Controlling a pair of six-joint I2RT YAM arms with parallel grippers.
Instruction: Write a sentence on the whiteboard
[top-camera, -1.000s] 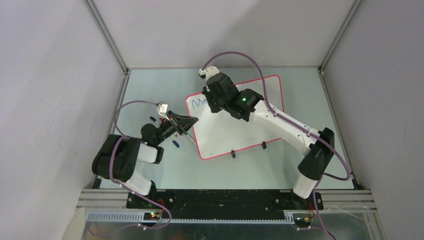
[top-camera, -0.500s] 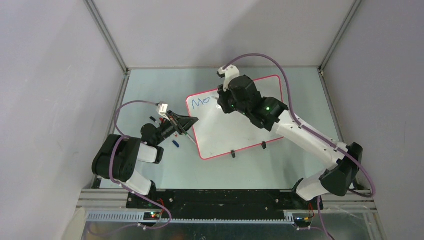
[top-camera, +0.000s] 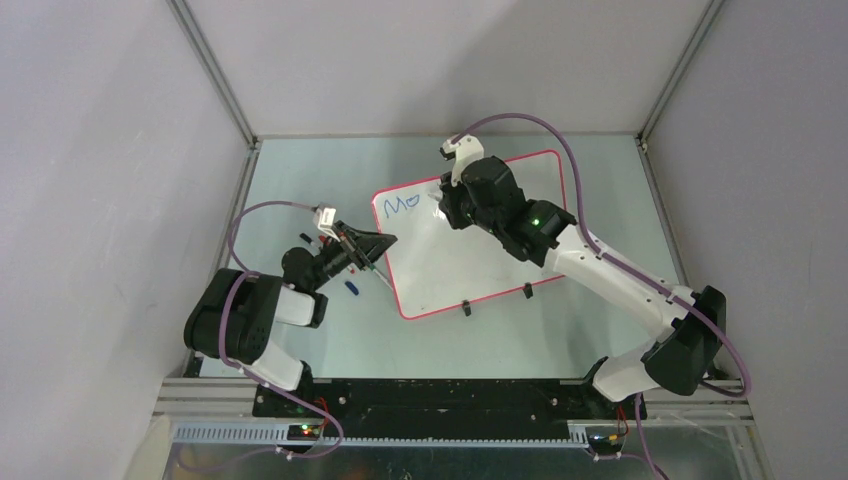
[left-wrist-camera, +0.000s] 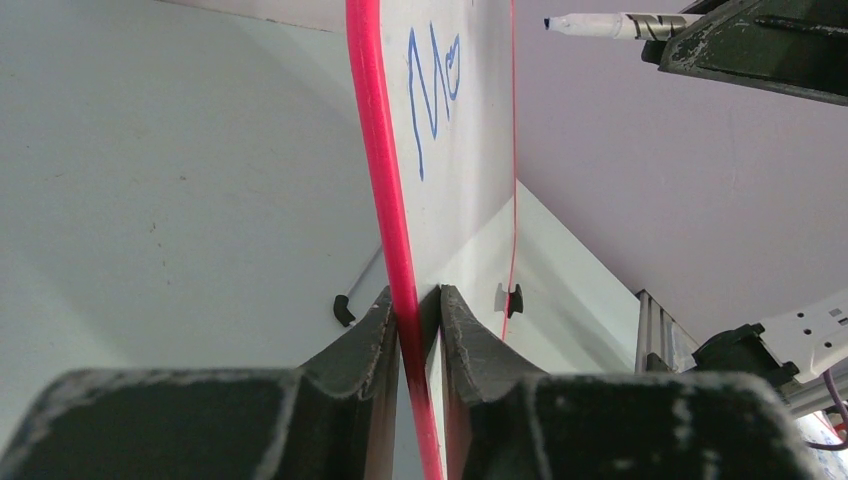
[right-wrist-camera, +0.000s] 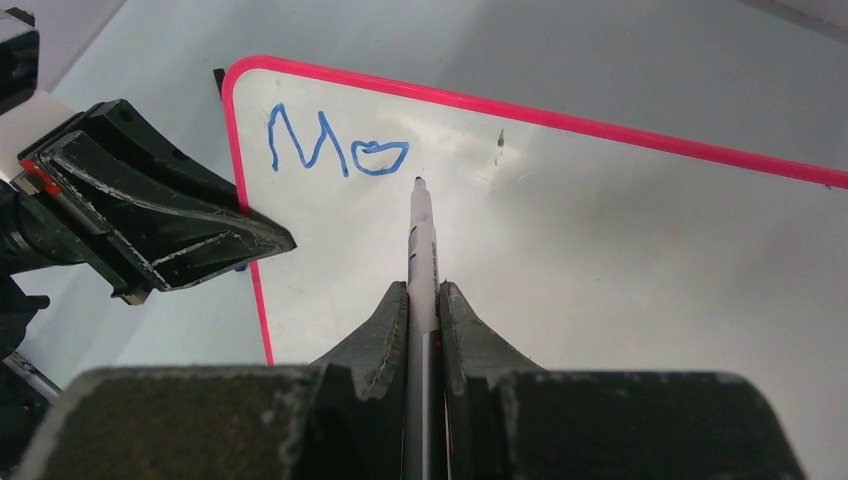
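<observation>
R gripper (right-wrist-camera: 424, 292): scuffed black jaws pinched shut on slim white marker (right-wrist-camera: 421, 235); tip at or just off the board, unclear. L gripper (left-wrist-camera: 415, 300): jaws clamped on pink rim of glossy whiteboard (right-wrist-camera: 620, 260), which lay on pale table (top-camera: 300, 180). Sentence (right-wrist-camera: 335, 152): blue "Mo" only, far-left corner.

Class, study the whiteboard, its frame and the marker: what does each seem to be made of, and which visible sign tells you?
Whiteboard: a hard, glossy coated panel, perhaps melamine or enamelled metal; soft glare smears across it. Frame: probably moulded plastic, smooth, evenly red-pink, rounded at corners. Marker: likely plastic, a satin white barrel with dark tip.
</observation>
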